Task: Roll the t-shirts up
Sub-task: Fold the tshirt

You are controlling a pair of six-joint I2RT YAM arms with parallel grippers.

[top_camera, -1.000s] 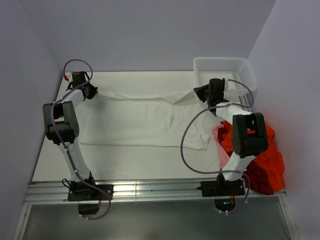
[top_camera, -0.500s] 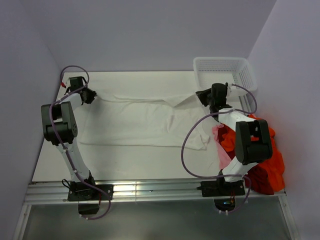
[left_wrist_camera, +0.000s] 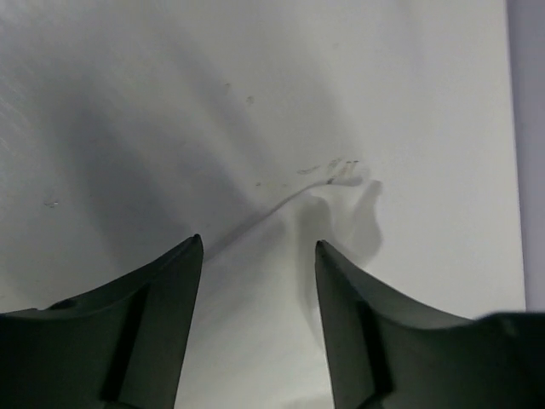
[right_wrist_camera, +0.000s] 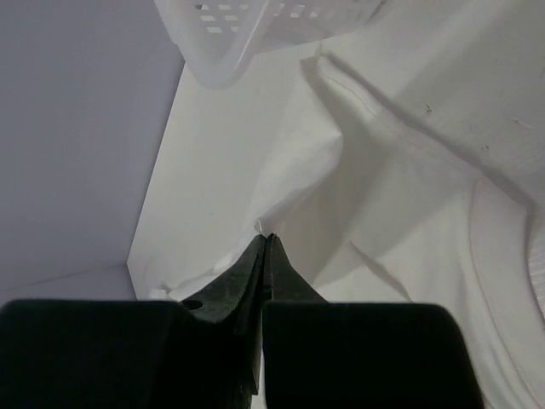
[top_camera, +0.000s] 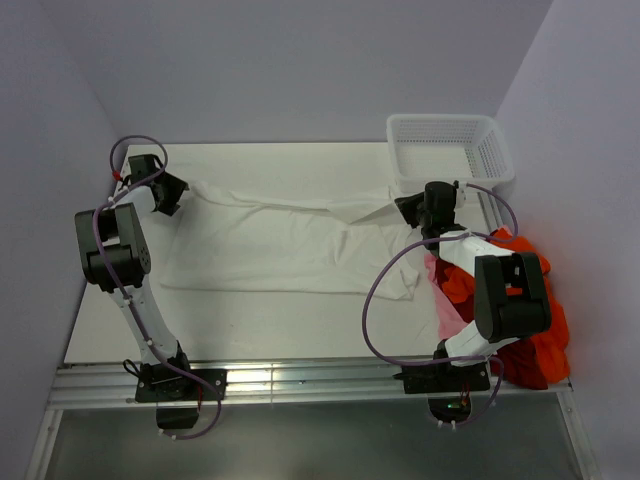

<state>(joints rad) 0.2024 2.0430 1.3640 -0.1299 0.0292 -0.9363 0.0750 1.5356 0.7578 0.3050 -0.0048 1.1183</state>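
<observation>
A white t-shirt (top_camera: 280, 240) lies stretched flat across the table from left to right. My left gripper (top_camera: 174, 192) hovers at the shirt's far left corner with its fingers apart. In the left wrist view the left gripper (left_wrist_camera: 258, 243) is open, and the white cloth (left_wrist_camera: 281, 298) lies loose on the table beneath it. My right gripper (top_camera: 406, 207) is shut on the shirt's right edge. In the right wrist view a tuft of cloth (right_wrist_camera: 409, 170) pokes out at the right gripper's (right_wrist_camera: 266, 239) closed tips. Orange-red t-shirts (top_camera: 520, 320) are heaped at the right edge.
A white mesh basket (top_camera: 440, 120) stands at the back right, just beyond the right gripper, and its corner (right_wrist_camera: 247, 25) shows in the right wrist view. A pink cloth (top_camera: 438, 290) lies against the orange heap. Walls close in on the left, back and right.
The left gripper opened and let go of the shirt's left corner, backing slightly left. The right gripper, still shut on the cloth, drew its edge a little toward the near side.
</observation>
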